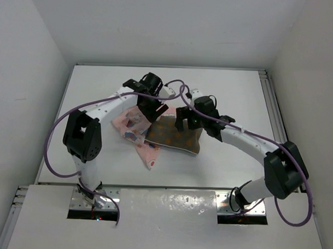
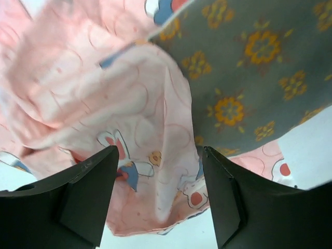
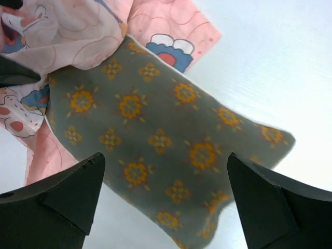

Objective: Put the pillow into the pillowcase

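Two hands above a pillow and its pillowcase, seen from overhead and from each wrist. The left hand (image 2: 158,199) hovers with its jaws parted over the pink bunny-printed pillowcase (image 2: 104,93); cloth lies below the gap, but nothing is pinched. The right hand (image 3: 166,205) stands spread wide directly over the pillow (image 3: 166,140), an olive-grey cushion with orange flowers, and holds nothing. The pillow lies mid-tabletop (image 1: 233,94), its long axis running roughly left to right in the overhead view. Its left end meets the crumpled pillowcase, where pink cloth shows both over that corner and beneath it. That end is judged to sit just inside the opening, with most of the cushion outside. The right hand is the nearer to the pillow and the left to the case mouth. Folded cloth bunched at the mouth is the likely obstruction.
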